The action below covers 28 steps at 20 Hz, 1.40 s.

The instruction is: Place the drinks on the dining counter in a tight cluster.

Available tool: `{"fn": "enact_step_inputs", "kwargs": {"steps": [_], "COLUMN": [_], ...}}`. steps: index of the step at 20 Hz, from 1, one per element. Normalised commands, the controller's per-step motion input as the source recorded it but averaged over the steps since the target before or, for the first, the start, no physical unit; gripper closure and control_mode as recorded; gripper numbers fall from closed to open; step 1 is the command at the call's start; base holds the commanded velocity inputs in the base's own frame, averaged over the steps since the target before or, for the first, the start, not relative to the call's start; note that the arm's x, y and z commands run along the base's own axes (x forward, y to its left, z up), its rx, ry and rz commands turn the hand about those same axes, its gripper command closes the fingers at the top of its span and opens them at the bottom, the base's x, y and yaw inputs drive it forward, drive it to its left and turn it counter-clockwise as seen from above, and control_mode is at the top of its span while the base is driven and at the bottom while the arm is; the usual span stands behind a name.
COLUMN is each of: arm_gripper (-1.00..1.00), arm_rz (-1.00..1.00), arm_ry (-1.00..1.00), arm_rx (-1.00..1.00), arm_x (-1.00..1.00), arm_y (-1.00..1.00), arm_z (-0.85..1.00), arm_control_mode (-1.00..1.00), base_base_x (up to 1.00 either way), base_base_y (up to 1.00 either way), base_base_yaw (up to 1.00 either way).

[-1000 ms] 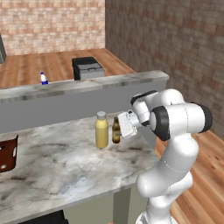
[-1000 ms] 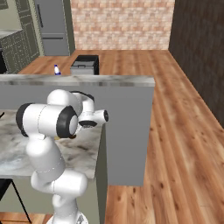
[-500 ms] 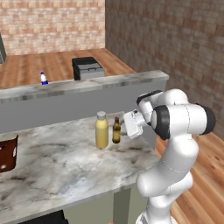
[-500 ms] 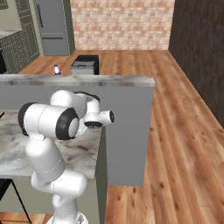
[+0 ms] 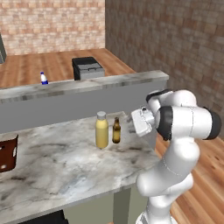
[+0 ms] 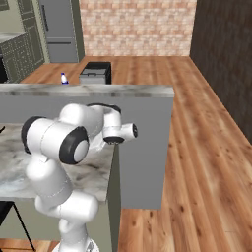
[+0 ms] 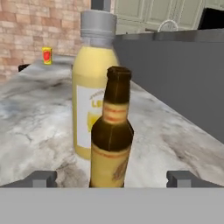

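Retreat of the gripper point(image 5: 131, 126) from the brown bottle point(image 5: 116, 130) was seen against the frame a second before: earlier it was drawn up close beside the bottle, and now it was held a little farther off to the bottle's right, level with it and out of contact. Its jaws were spread wide with nothing between them. Both the brown bottle and the yellow bottle point(image 5: 101, 130) were left where they had stood, upright on the dining counter point(image 5: 52, 166), with the yellow one just beside the brown one on its left. The blue-and-white bottle point(image 5: 43, 78) was unchanged too, set beyond the raised ledge point(image 5: 83, 84) well apart from the brown bottle, behind it and to the left.

In the hand view the brown bottle's point(image 7: 111, 135) foot was cut off, and part of the yellow bottle point(image 7: 89, 87) was hidden behind it. In the right base view the blue-and-white bottle point(image 6: 64, 78) was too small for detail.
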Motion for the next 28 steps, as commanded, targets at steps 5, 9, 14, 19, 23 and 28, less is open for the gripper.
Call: {"fn": "enact_step_inputs", "kwargs": {"steps": [5, 9, 14, 19, 23, 28], "arm_gripper": [-1.0, -1.0, -1.0, -1.0, -1.0, -1.0], "arm_rz": [-0.13, -0.18, -0.21, -0.25, -0.3, -0.33], "arm_ry": [0.06, 0.06, 0.1, 0.2, 0.31, 0.5], "arm_rx": [-0.02, 0.0, 0.0, -0.12, -0.23, -0.34], "arm_x": [-0.38, -0.57, -0.69, -0.58, -0.37, -0.04], "arm_y": [-0.53, -0.57, -0.46, -0.04, 0.03, 0.09], "arm_z": [0.55, 0.63, 0.6, 0.51, 0.48, 0.3], "arm_control_mode": [-1.0, -1.0, -1.0, -1.0, -1.0, -1.0], "base_base_x": [0.0, 0.0, 0.0, 0.0, 0.0, 0.0], "base_base_y": [0.0, 0.0, 0.0, 0.0, 0.0, 0.0], "base_base_yaw": [0.0, 0.0, 0.0, 0.0, 0.0, 0.0]}}
